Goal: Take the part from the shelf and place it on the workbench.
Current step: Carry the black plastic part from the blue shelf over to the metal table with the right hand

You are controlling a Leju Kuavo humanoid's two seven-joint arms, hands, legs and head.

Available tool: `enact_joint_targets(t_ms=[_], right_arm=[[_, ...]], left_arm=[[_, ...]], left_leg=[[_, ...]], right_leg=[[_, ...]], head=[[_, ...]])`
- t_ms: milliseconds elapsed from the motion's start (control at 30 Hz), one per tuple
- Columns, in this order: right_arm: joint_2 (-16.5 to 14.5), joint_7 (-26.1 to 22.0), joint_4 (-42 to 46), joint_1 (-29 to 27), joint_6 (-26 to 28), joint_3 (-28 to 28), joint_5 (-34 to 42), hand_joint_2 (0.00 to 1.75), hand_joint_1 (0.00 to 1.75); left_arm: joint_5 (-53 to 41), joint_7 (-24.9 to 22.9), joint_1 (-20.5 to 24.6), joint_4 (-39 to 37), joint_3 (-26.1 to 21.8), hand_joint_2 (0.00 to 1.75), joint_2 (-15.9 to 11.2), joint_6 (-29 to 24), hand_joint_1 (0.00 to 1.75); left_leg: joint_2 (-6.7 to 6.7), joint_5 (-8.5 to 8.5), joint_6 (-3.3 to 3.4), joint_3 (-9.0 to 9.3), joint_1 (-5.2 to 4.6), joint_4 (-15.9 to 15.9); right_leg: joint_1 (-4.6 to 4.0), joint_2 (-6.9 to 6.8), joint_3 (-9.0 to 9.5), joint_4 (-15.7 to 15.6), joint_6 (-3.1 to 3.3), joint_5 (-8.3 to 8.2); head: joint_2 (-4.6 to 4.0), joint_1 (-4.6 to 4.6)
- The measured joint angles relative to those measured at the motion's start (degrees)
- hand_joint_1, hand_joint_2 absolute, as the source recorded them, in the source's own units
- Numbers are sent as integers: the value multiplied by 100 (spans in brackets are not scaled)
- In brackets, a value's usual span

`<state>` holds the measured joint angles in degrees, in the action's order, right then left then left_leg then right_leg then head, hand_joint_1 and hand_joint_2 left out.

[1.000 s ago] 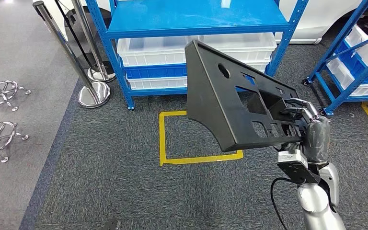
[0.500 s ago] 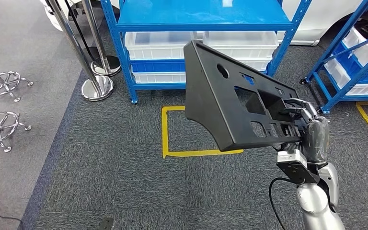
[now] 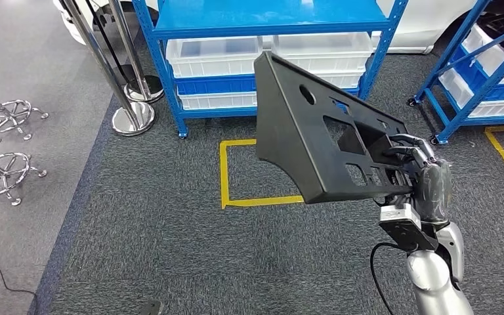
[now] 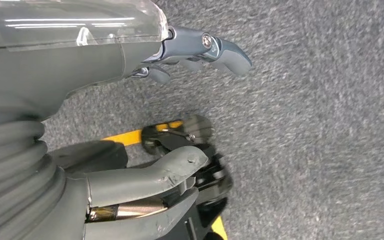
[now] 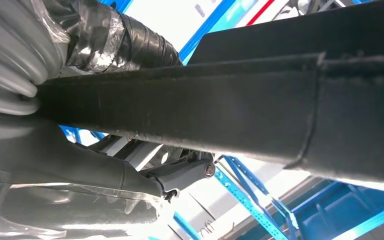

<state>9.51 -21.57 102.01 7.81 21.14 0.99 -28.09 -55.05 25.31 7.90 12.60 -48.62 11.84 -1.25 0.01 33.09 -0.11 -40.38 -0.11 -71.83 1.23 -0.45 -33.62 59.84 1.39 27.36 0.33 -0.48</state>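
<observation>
My right hand (image 3: pixel 426 187) grips the black part (image 3: pixel 325 141) by its near right end, fingers hooked through its cutouts, carrying it tilted up over the grey carpet. My left hand (image 4: pixel 130 120) hangs down, fingers apart and holding nothing. The blue shelf (image 3: pixel 269 26) stands far ahead. This looks like the carrying step; next I must find the table and set the part flat.

right robot hand (image 3: pixel 426 180): raised on silver arm, fingers curled, gripping | left robot hand (image 4: pixel 130 60): hanging, fingers apart, holding nothing
</observation>
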Motion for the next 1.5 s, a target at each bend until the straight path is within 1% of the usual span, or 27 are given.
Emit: enact_joint_targets(t_ms=[33, 67, 100, 133, 200, 267, 367, 433, 500, 567, 600, 667, 700, 733, 767, 867, 933, 1033, 1067, 1100, 1133, 1167, 1233, 1300, 1400, 1433, 1500], right_arm=[[0, 1, 0, 0, -3, -1, 0, 0, 175], [0, 2, 0, 0, -7, -1, 0, 0, 175], [0, 3, 0, 1, -10, -1, 0, 0, 175], [0, 4, 0, 3, -13, -1, 0, 0, 175], [0, 6, 2, 12, -16, 0, 0, 0, 175], [0, 6, 4, 23, -23, -1, 0, 0, 175], [1, 17, 0, 24, -38, -5, 0, 0, 175], [1, 25, -2, 21, -40, -5, 0, 0, 175], [0, 26, -2, 21, -40, -5, 0, 0, 175], [0, 26, -2, 21, -40, -5, 0, 0, 175], [0, 27, -5, 19, -39, -5, 0, 0, 175], [0, 40, -25, 8, -38, -9, 0, 0, 175], [0, 47, -34, 8, -37, -11, 0, 0, 175], [0, 53, -42, 6, -37, -16, -1, 0, 175], [0, 55, -42, 8, -36, -20, -3, 0, 175], [0, 64, -43, 10, -43, -26, -7, 0, 175], [0, 71, -44, 16, -57, -27, -7, 0, 175], [0, 76, -44, 20, -66, -30, -7, 0, 175], [0, 76, -44, 17, -66, -31, -8, 0, 175], [0, 77, -44, 16, -66, -31, -8, 0, 175], [0, 77, -44, 15, -66, -31, -9, 0, 175], [0, 77, -44, 14, -66, -31, -9, 0, 175], [0, 77, -44, 16, -65, -31, -9, 0, 175], [0, 78, -44, 20, -66, -33, -9, 0, 175], [1, 92, -46, 16, -74, -37, -9, 0, 175], [3, 99, -49, 13, -83, -38, -7, 0, 175], [12, 114, -59, 7, -117, -38, -3, 0, 175]], left_arm=[[1, 0, -1, 0, 0, 175, 1, 2, 0], [1, 0, -1, -1, 0, 175, 1, 3, 0], [1, 0, 0, 0, -1, 175, 1, 5, 0], [2, 0, 3, 0, -1, 175, 0, 6, 0], [2, 1, 20, 1, -1, 175, -1, 7, 0], [1, 0, 34, 1, -1, 175, 0, 8, 0], [1, -4, 29, 1, -2, 175, 0, 9, 0], [2, -6, 33, 1, -3, 175, 1, 10, 0], [2, -7, 39, 1, -4, 175, 1, 11, 0], [2, -7, 39, 1, -4, 175, 1, 12, 0], [4, -7, 39, 1, -4, 175, 1, 13, 0], [14, -8, 30, 1, -5, 175, 1, 16, 0], [19, -8, 25, 1, -5, 175, 2, 17, 0], [22, -9, 22, 1, -6, 175, 2, 17, 0], [24, -9, 23, 1, -6, 175, 3, 17, 0], [28, -11, 20, 1, -11, 175, 3, 19, 0], [37, -11, 19, 1, -16, 175, 2, 19, 0], [40, -11, 16, 0, -17, 175, 1, 20, 0], [40, -11, 14, 0, -17, 175, 1, 20, 0], [40, -11, 11, 0, -17, 175, 1, 20, 0], [41, -11, 9, -1, -17, 175, 1, 20, 0], [41, -11, 8, -1, -17, 175, 1, 21, 0], [41, -11, 18, 1, -17, 175, 1, 21, 0], [40, -10, 30, 1, -17, 175, 1, 20, 0], [40, -10, 22, 1, -19, 175, 2, 19, 0], [42, -10, 21, 1, -19, 175, 3, 18, 0], [49, -3, 25, 1, -21, 175, 5, 17, 0]], left_leg=[[1, 90, -23, -48, 25, -249], [1, 60, -39, -5, 47, -316], [1, -61, -46, 147, 65, -174], [0, -216, -44, 400, 79, 157], [-7, -352, -19, 934, 76, 963], [-20, -340, 35, 1143, 29, 1353], [-9, -482, 178, 1106, -5, 1458], [14, -590, 277, 1060, 3, 1518], [21, -621, 314, 1019, -8, 1520], [21, -626, 319, 1013, -8, 1519], [23, -649, 329, 977, -16, 1513], [27, -744, 338, 767, -42, 1429], [28, -789, 334, 647, -56, 1368], [27, -820, 313, 549, -67, 1300], [26, -833, 285, 512, -74, 1261], [23, -899, 180, 463, -81, 1229], [6, -746, 111, 388, -69, 1084], [-6, -77, 12, 72, -4, 189], [-5, 71, -11, -10, 18, -123], [-5, 110, -26, -17, 37, -285], [-4, 45, -34, 81, 51, -244], [-5, -98, -32, 298, 62, 26], [-10, -310, -2, 861, 61, 860], [-21, -355, 45, 1145, 23, 1348], [-14, -459, 160, 1115, -24, 1477], [-2, -518, 215, 1099, -23, 1525], [23, -634, 315, 1037, -21, 1594]], right_leg=[[-2, -1, -58, 5, -5, -42], [-2, -1, -117, 11, -15, -83], [0, 0, -171, 18, -28, -122], [3, 3, -216, 24, -46, -159], [10, 7, -277, 29, -101, -226], [30, 5, -293, 7, -184, -299], [70, 10, -325, 2, -296, -318], [68, 21, -420, 198, -301, -72], [58, 24, -482, 351, -289, 107], [58, 25, -493, 385, -289, 135], [55, 28, -569, 625, -290, 282], [45, 32, -398, 815, -284, 361], [37, 33, -203, 712, -271, 391], [22, 33, 62, 395, -255, 282], [6, 32, 207, 148, -238, 254], [-17, 36, 226, 9, -174, 211], [9, 21, 183, -35, -95, 128], [6, -2, 39, -49, -26, -7], [-1, -4, -23, -44, -27, -49], [-5, -5, -83, -38, -33, -88], [-6, -5, -139, -31, -43, -126], [-5, -4, -187, -25, -57, -162], [-3, -1, -251, -17, -101, -225], [10, -3, -278, -28, -175, -294], [44, -1, -299, -60, -295, -371], [48, 6, -337, 0, -312, -292], [51, 25, -524, 462, -315, 123]], head=[[0, 0], [0, 0], [0, 0], [0, 0], [0, 2], [0, 2], [0, 3], [0, 6], [0, 9], [0, 8], [0, 7], [0, 6], [0, 5], [0, 4], [0, 4], [0, 4], [0, 3], [0, -4], [0, -4], [0, -4], [0, -4], [0, -4], [0, -4], [0, -3], [0, -2], [0, 0], [0, 3]])
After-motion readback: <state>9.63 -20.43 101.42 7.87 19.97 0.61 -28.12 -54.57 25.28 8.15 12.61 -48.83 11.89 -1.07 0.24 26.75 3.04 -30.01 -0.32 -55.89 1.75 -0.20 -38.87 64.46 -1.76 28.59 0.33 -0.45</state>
